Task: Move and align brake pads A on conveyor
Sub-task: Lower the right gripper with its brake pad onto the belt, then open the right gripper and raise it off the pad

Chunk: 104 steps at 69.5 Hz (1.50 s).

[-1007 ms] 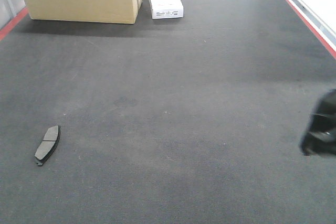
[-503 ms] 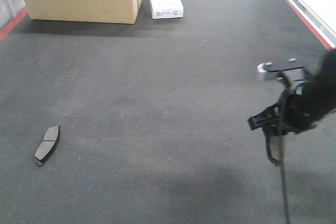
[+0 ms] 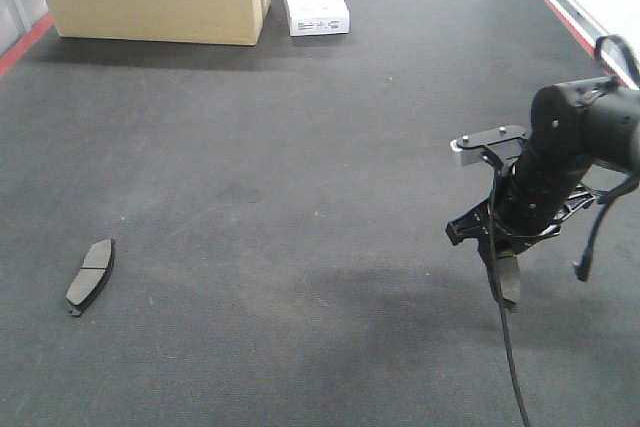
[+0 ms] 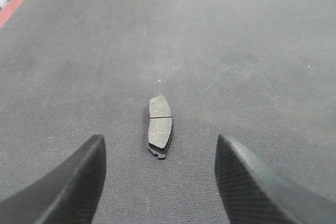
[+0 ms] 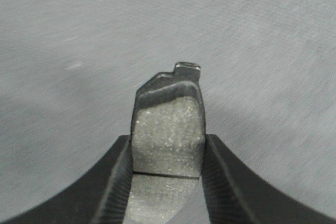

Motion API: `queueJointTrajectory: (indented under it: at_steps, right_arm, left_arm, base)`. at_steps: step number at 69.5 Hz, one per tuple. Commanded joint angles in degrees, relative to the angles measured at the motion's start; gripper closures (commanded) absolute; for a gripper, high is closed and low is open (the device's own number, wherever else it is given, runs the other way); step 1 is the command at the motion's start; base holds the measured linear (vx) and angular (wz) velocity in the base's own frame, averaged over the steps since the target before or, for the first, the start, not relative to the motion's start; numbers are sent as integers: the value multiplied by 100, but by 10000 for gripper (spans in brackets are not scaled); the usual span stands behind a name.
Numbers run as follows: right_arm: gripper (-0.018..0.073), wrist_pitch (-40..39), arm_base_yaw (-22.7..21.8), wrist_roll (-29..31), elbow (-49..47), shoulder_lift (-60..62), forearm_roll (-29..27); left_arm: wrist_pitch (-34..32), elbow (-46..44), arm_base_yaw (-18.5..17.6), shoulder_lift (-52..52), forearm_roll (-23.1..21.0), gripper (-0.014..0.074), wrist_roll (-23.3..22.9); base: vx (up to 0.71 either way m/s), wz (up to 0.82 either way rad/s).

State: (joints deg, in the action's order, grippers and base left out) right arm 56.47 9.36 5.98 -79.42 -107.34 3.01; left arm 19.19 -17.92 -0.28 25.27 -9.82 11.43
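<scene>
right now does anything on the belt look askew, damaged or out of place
Nothing stands out. One brake pad lies flat and intact on the left of the conveyor; the second pad hangs clamped in the right end effector above the belt.

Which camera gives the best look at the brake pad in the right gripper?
The right wrist view: the held brake pad fills the frame, clamped in the right gripper, groove visible. The front view shows it small, over the conveyor. The left wrist view shows only the other pad, lying flat.
</scene>
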Motion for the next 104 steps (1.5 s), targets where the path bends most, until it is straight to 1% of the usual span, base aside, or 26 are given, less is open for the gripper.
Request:
queueJointTrajectory:
  at_steps: [1,13,25,31,39,47,73,81,93,104]
  right_arm:
    - [485,-46,-22,-109,-281,121,321]
    - [395,-47,-22,-201,-426,-202,328]
    - [272,-54,-22,-274,-480,-516,298]
    - [208,-196,-22,-510,-518,-569,396]
    - [144,-534,-22,-1133,-510,-404,622]
    - [134,-620,-22,-1287,-501,-16,746]
    - [144,-318,-2,-1208,-458,1941,736]
    - [144,-644,-2,-1208,106,2731,796]
    - [144,-1556,-2,-1208,1702,4144,796]
    - [144,-2257,-2,-1255,2975,5750,732]
  left_arm:
    - [-445,-155,-22,22,-84,147,-45]
    - [-445,-155,-22,22,-84,147,-45]
    - [-445,-155,-22,22,-84,147,-45]
    - [-445,-155,-22,22,-84,147,-45]
    - [-445,-155,-22,22,-84,147,-45]
    - [-445,-155,-22,22,-84,147,-45]
    - [-445,-155,-22,22,-84,147,-45]
    - [-445,-155,-22,22,-84,147,-45]
    - [-445,-155,-22,22,-84,147,-45]
    - [-445,-155,-22,22,-84,147,-45]
  base:
    - [0,0]
    - [0,0]
    - [0,0]
    - [0,0]
    - [0,0]
    - [0,0]
    - [0,0]
    - [0,0]
    - [0,0]
    - [0,0]
